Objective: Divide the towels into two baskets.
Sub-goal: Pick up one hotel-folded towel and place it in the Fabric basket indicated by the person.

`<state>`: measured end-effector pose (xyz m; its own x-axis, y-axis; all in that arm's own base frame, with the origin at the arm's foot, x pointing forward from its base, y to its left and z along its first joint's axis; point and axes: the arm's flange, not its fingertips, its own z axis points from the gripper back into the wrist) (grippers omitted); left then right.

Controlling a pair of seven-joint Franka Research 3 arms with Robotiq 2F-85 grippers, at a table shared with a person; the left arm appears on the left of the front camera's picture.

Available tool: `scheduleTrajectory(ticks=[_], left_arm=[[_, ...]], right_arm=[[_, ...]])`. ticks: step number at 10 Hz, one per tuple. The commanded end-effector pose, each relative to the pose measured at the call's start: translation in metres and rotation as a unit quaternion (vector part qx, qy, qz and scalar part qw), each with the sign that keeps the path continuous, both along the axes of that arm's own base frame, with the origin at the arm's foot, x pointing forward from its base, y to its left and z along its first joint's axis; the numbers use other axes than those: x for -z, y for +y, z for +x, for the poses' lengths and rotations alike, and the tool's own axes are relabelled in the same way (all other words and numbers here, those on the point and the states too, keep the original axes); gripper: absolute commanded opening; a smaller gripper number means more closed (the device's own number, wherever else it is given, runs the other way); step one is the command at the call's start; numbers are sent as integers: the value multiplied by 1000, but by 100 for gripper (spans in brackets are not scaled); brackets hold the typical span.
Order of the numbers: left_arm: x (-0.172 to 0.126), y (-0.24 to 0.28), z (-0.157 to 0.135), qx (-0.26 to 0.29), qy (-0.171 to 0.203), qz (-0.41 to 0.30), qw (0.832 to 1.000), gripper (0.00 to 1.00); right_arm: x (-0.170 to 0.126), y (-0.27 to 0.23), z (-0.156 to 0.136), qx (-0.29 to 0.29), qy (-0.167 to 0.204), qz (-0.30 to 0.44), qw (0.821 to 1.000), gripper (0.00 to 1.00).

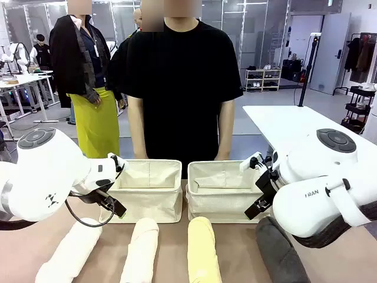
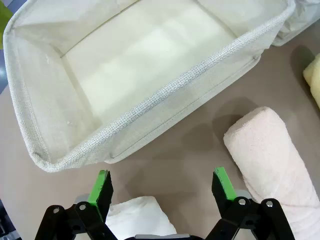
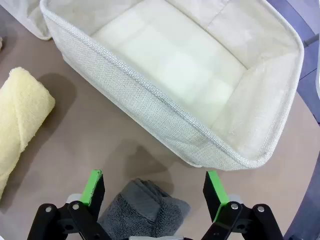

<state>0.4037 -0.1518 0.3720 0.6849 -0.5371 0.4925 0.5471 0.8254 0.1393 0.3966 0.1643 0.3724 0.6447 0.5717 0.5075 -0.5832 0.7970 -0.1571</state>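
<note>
Four rolled towels lay in a row on the brown surface (image 1: 177, 253), on the robot's side of the baskets. From the left it was the white towel (image 1: 70, 253), the cream towel (image 1: 141, 250), the yellow towel (image 1: 203, 250) and the dark grey towel (image 1: 280, 253). Just behind them the left basket (image 1: 150, 200) and the right basket (image 1: 221, 203) stood side by side, almost touching. The left arm (image 1: 41, 177) had its jaws spread wide over the far end of the white towel, gripping nothing. Same story for the right arm (image 1: 324, 188): jaws wide over the end of the dark grey towel, closed on nothing. A person (image 1: 182, 76) in a black shirt stood right behind the baskets.
</note>
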Motion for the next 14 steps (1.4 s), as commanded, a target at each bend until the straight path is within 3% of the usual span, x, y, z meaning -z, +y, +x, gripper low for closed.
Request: scheduleTrajectory(ticks=[1,14], left_arm=[[0,0,0,0,0,0,1000,100],[0,0,0,0,0,0,1000,100]], right_arm=[[0,0,0,0,0,0,1000,100],[0,0,0,0,0,0,1000,100]])
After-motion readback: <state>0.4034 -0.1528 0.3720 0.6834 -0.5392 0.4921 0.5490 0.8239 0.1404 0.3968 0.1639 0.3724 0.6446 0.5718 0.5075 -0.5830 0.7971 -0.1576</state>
